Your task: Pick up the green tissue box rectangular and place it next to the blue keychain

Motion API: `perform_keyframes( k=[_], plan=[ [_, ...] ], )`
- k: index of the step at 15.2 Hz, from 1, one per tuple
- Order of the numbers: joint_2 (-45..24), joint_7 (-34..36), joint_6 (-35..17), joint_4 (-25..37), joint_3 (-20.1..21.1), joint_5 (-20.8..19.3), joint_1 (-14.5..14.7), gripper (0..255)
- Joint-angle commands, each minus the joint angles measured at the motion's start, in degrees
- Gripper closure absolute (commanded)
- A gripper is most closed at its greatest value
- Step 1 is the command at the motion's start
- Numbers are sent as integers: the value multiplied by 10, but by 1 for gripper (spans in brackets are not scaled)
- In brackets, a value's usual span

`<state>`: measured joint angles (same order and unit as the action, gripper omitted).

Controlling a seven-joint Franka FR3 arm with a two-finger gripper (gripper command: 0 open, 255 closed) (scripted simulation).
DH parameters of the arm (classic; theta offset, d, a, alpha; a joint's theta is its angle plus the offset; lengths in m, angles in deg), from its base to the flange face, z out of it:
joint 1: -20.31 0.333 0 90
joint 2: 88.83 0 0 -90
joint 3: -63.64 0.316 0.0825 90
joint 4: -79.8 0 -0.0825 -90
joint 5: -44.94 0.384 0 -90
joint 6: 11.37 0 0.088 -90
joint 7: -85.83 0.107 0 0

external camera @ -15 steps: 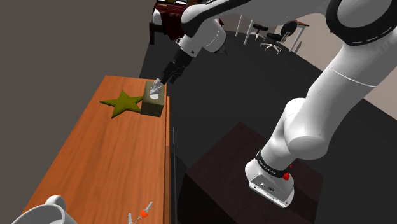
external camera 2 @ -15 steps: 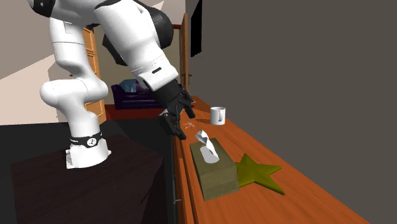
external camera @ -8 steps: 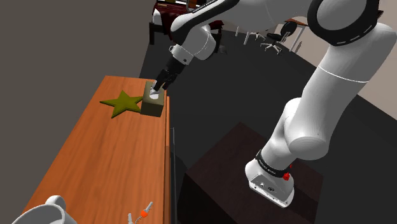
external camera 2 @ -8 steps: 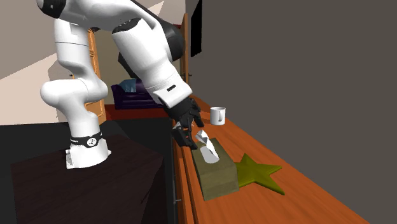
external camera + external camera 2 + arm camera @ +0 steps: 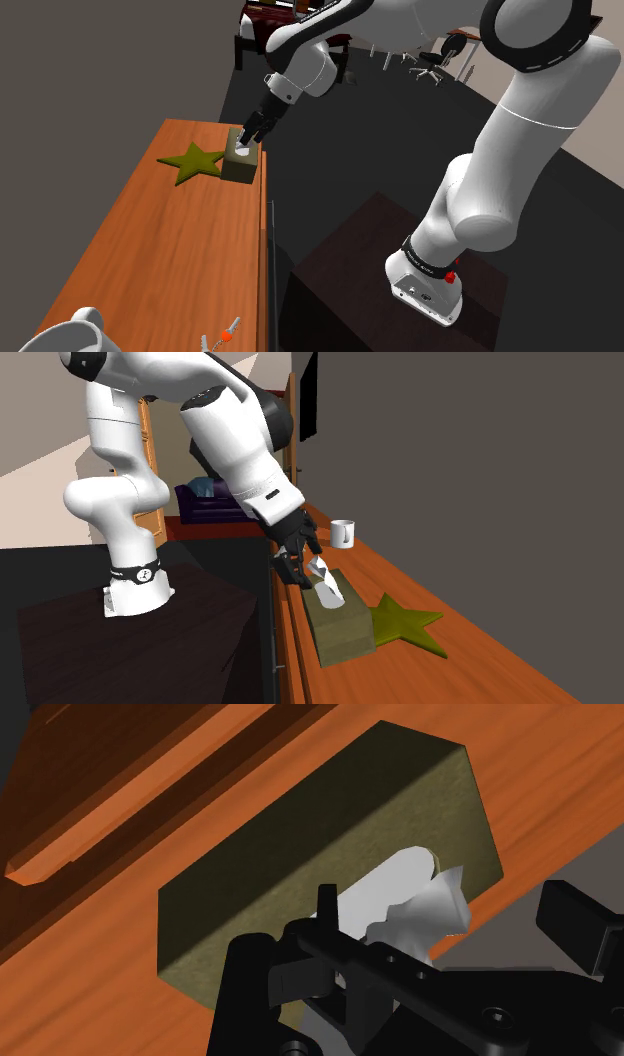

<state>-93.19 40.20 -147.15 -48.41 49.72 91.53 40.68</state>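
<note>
Olive-green tissue box: far end of worktop, at its edge, long axis along that edge; hand directly above, fingers apart, gripping nothing, white tissue between them

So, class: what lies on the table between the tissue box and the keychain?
Nothing: in the shoulder view, bare wooden tabletop separates tissue box and keychain.
</note>
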Motion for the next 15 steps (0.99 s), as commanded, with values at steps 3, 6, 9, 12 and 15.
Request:
perform_keyframes(
  k=[3,6,9,12,15],
  plan=[
    [0,0,0,0,0,0,0,255],
    [-1,0,1,1,0,0,0,255],
    [-2,-1,0,1,0,1,0,255],
    [5,7,4,1,-1,-6,0,255],
    [20,27,17,6,-2,-24,0,255]
  ],
)
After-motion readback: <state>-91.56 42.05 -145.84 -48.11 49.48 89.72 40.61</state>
